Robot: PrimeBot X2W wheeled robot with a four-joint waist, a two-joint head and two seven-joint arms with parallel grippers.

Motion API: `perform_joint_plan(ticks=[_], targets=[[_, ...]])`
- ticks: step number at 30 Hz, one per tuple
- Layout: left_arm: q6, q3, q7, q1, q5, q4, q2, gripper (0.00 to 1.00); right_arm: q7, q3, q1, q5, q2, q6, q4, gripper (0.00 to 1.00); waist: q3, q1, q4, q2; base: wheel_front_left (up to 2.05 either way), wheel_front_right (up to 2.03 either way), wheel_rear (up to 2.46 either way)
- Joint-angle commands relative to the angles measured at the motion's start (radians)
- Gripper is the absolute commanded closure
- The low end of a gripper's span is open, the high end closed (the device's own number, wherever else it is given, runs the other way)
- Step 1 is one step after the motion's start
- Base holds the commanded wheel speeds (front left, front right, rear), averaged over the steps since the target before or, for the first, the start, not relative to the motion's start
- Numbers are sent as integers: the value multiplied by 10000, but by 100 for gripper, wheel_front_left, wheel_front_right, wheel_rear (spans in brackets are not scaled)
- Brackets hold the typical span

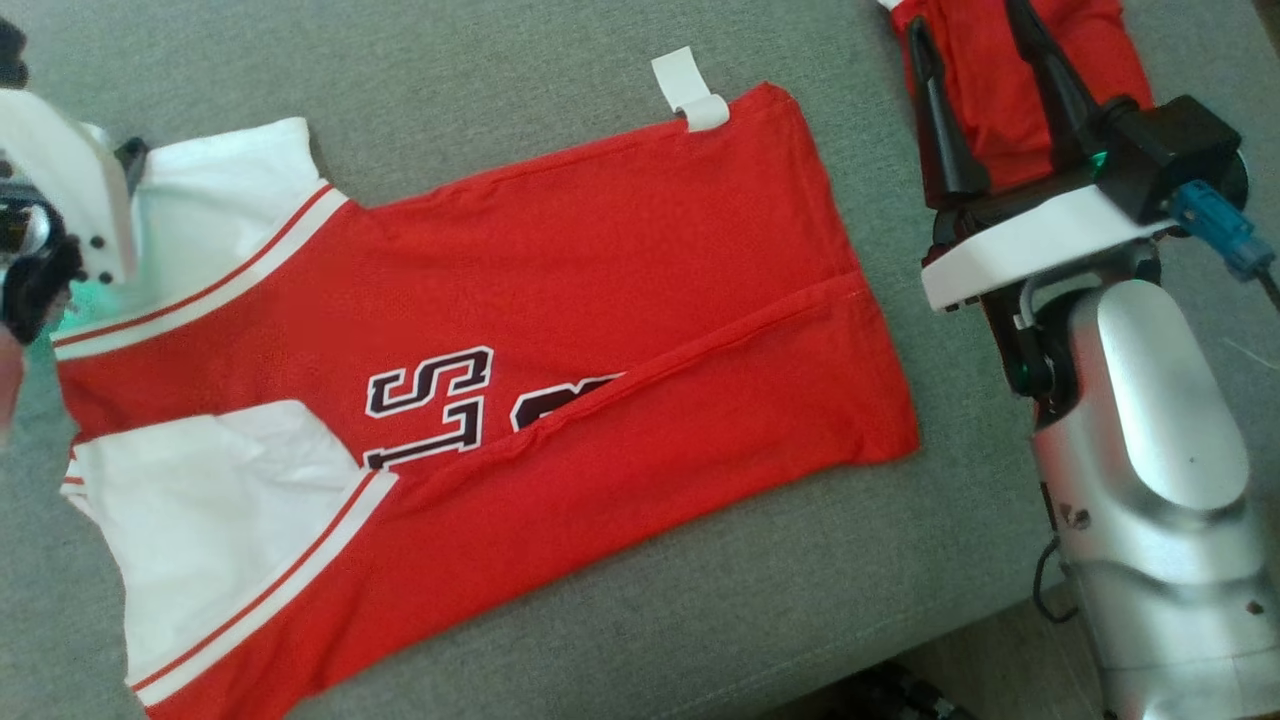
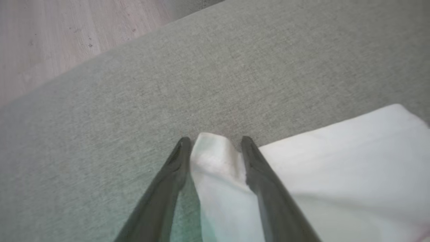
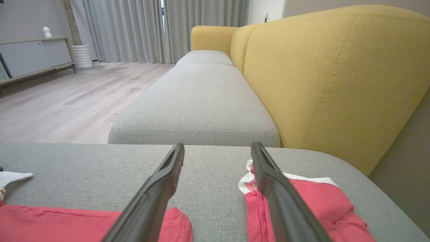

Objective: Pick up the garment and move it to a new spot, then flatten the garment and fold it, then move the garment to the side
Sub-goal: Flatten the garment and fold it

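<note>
The garment (image 1: 600,300) is a red jersey with white sleeves and dark lettering, lying on the grey seat cushion (image 1: 500,80) with its near side folded over part of the lettering. A white tag (image 1: 690,90) sticks out at its far hem. My left gripper (image 2: 215,141) is at the upper white sleeve (image 1: 220,190), open, its two fingers straddling the sleeve's corner (image 2: 215,161). In the head view its white wrist (image 1: 70,190) hides the fingers. My right gripper (image 1: 965,20) stands open off the jersey's right end, above a second red cloth (image 1: 1000,100), with nothing between its fingers (image 3: 168,174).
The second red cloth (image 3: 302,201) has white trim and lies by the yellow backrest (image 3: 336,74). Another grey seat (image 3: 198,101) runs on beyond this cushion. Wooden floor (image 3: 50,101) lies past the cushion's edge, also seen in the left wrist view (image 2: 50,33).
</note>
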Motion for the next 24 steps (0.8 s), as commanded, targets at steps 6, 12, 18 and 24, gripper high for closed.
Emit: perform_joint_plan(ticks=[6, 12, 18, 24], targets=[[18, 278, -233, -265, -398, 20, 63, 100, 121, -34, -361, -4, -168, -9, -297, 0, -11, 1, 154, 0, 0, 0, 0], [18, 413, -2015, -416, -496, -296, -439, 100, 323, -221, -457, 67, -521, -9, 5, 0, -496, 1, 750, 0, 0, 0, 0], [19, 179, -3823, -152, -318, -1298, -898, 100, 767, -29, -579, 163, -1062, -9, 712, 0, -1127, 1, 1905, 0, 0, 0, 0], [167, -18, -4609, 484, -164, -2289, -1251, 100, 1452, 76, -691, 183, -1544, -9, 2132, 0, -1504, 1, 2865, 0, 0, 0, 0]])
